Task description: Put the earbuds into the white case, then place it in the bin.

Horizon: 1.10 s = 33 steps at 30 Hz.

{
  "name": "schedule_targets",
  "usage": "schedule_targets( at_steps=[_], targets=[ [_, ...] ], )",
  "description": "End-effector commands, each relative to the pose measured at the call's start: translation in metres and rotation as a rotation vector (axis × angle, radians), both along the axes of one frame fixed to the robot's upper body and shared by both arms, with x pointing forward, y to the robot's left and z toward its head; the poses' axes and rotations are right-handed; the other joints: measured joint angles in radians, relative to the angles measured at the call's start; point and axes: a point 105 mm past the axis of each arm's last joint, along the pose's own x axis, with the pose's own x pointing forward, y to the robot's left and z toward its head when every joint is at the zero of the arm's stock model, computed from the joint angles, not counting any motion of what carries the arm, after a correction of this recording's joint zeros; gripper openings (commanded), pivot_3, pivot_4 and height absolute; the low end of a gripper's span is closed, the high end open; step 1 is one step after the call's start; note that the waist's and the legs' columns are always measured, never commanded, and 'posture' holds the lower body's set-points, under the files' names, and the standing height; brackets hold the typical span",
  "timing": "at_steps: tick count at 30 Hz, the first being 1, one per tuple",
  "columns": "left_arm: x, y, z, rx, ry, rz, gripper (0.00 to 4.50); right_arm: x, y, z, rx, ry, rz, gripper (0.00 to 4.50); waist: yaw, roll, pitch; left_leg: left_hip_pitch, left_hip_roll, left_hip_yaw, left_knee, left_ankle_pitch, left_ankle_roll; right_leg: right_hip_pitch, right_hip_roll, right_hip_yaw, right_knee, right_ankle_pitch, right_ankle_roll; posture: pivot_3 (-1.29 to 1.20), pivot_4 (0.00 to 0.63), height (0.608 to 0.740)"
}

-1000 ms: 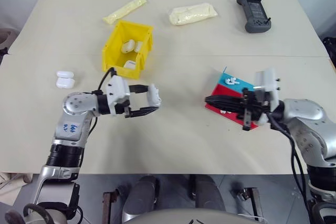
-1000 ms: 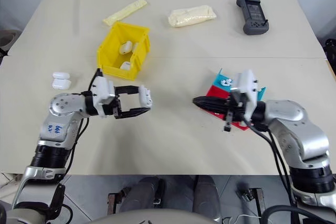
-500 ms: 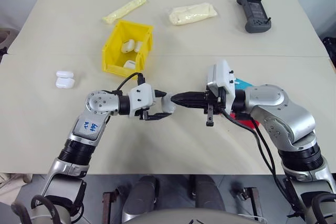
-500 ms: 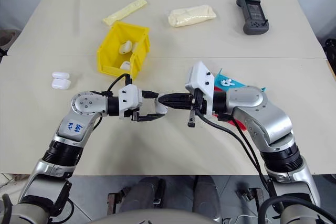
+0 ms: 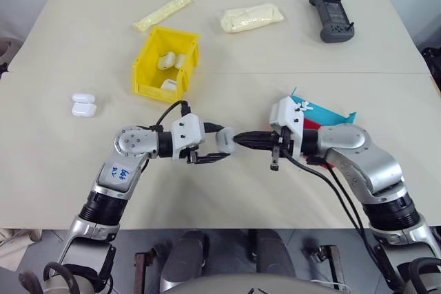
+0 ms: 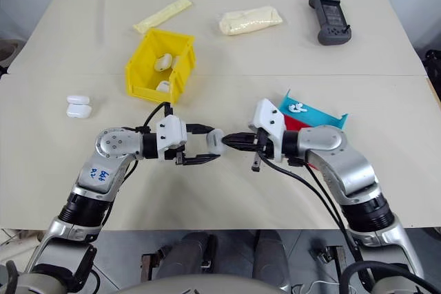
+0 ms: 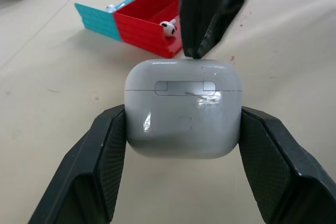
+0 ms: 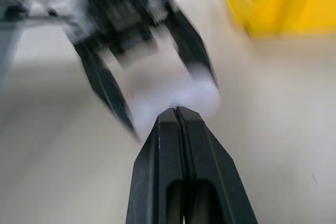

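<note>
Gripping the small glossy white rounded case (image 7: 183, 109) between its two black fingers, the left hand (image 5: 219, 147) holds it above the beige tabletop (image 5: 227, 191), lid shut. The right hand (image 6: 233, 140), fingers pressed together, touches its tip to the case's lid edge — whether it carries an earbud is hidden. Tiny white earbuds (image 6: 296, 108) lie in the red and blue tray (image 6: 324, 115). The yellow plastic bin (image 5: 153, 60) sits well apart, with white cases inside.

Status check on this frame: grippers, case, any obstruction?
Left gripper shut on the white case, lid closed. Right gripper shut, tips at the case lid. Nothing in the way.
</note>
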Motion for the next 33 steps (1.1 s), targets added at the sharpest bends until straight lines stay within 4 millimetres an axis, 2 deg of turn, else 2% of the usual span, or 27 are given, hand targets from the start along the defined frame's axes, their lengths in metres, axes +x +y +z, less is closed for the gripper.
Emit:
schedule_targets(
  at_steps=[1, 3, 6, 11, 13, 15, 17, 18, 21, 25, 29, 31, 33],
  targets=[
    [-0.007, 0.017, 0.011, -0.064, -0.039, 0.03, 2.79, 0.003, -0.028, 0.019, 0.079, -0.073, -0.107, 0.02, 0.0, 0.0, 0.0, 0.0, 0.0, 0.0, 0.0, 0.0, 0.0, 0.0, 0.0, 0.0, 0.0, 0.0, 0.0, 0.0, 0.15, 0.74],
    [-0.009, 0.026, 0.01, -0.102, -0.021, 0.076, 2.79, 0.0, -0.039, 0.022, 0.122, -0.101, -0.154, 0.02, -0.002, 0.0, 0.0, 0.0, 0.001, 0.0, 0.0, 0.0, 0.0, 0.0, 0.0, 0.0, 0.0, 0.0, 0.0, 0.0, 0.15, 0.74],
    [-0.014, 0.044, 0.01, -0.189, 0.006, 0.181, 2.79, -0.01, -0.058, 0.027, 0.194, -0.171, -0.202, 0.57, -0.001, 0.0, 0.0, 0.0, 0.002, 0.0, -0.001, 0.0, 0.0, 0.0, 0.0, 0.0, 0.0, 0.0, 0.0, 0.0, 0.15, 0.74],
    [-0.015, 0.053, 0.01, -0.225, 0.013, 0.25, 2.79, -0.014, -0.066, 0.03, 0.224, -0.212, -0.221, 2.3, 0.0, 0.0, 0.0, 0.001, 0.002, 0.001, 0.0, 0.0, 0.0, 0.001, 0.0, 0.001, 0.001, 0.0, 0.0, 0.0, 0.15, 0.74],
    [-0.002, 0.09, 0.012, -0.33, -0.039, 0.554, 2.79, -0.012, -0.072, 0.041, 0.27, -0.31, -0.291, 2.92, 0.0, 0.0, 0.0, 0.002, 0.002, 0.0, 0.0, 0.0, 0.0, 0.001, 0.0, 0.001, 0.001, 0.0, 0.0, 0.0, 0.15, 0.74],
    [0.005, 0.116, 0.017, -0.417, -0.064, 0.754, 2.79, -0.013, -0.074, 0.045, 0.291, -0.35, -0.319, 3.54, -0.003, 0.0, 0.0, 0.003, 0.002, 0.0, -0.001, 0.0, -0.001, 0.001, 0.0, 0.002, 0.001, 0.0, 0.0, 0.0, 0.15, 0.74],
    [0.011, 0.127, 0.025, -0.488, -0.075, 0.843, 2.79, -0.015, -0.072, 0.045, 0.298, -0.358, -0.317, 4.27, 0.0, 0.0, 0.0, 0.002, 0.002, 0.0, -0.002, -0.001, -0.001, 0.0, 0.0, 0.002, 0.001, 0.0, 0.0, 0.0, 0.15, 0.74],
    [0.012, 0.129, 0.028, -0.507, -0.082, 0.861, 2.79, -0.015, -0.071, 0.045, 0.302, -0.361, -0.317, 4.48, 0.0, 0.0, 0.0, 0.002, 0.002, 0.0, -0.001, -0.001, -0.001, 0.0, 0.001, 0.001, 0.001, 0.0, 0.0, 0.0, 0.15, 0.74],
    [0.027, 0.127, 0.037, -0.519, -0.088, 0.868, 2.79, -0.016, -0.068, 0.041, 0.298, -0.351, -0.305, 4.48, 0.009, 0.0, 0.0, 0.002, 0.001, -0.001, 0.0, 0.0, -0.001, 0.001, 0.0, 0.001, 0.001, 0.0, 0.0, 0.0, 0.15, 0.74],
    [0.069, 0.123, 0.057, -0.519, -0.092, 0.875, 2.79, -0.015, -0.066, 0.037, 0.275, -0.345, -0.296, 4.48, 0.018, 0.0, 0.0, 0.002, -0.003, -0.001, 0.001, 0.0, 0.0, 0.002, 0.0, 0.001, 0.002, 0.0, 0.0, 0.0, 0.15, 0.74],
    [0.11, 0.119, 0.065, -0.465, -0.038, 0.903, 2.79, -0.014, -0.063, 0.037, 0.274, -0.344, -0.295, 4.48, 0.005, -0.001, 0.0, 0.002, -0.003, 0.0, 0.0, 0.0, 0.0, 0.0, 0.001, 0.001, 0.002, 0.0, 0.0, 0.0, 0.15, 0.74],
    [0.119, 0.109, 0.074, -0.464, -0.051, 0.855, 2.79, -0.014, -0.062, 0.036, 0.274, -0.343, -0.295, 4.48, 0.0, -0.001, 0.0, 0.002, -0.004, 0.0, -0.001, 0.0, 0.0, 0.0, 0.001, 0.001, 0.001, 0.0, 0.0, 0.0, 0.15, 0.74],
    [0.126, 0.103, 0.075, -0.428, -0.041, 0.837, 2.79, -0.014, -0.06, 0.036, 0.276, -0.342, -0.293, 4.48, -0.006, -0.001, 0.0, 0.002, -0.004, 0.001, -0.001, 0.0, 0.0, 0.0, 0.001, 0.001, 0.001, 0.0, 0.0, 0.0, 0.15, 0.74]
  ],
)
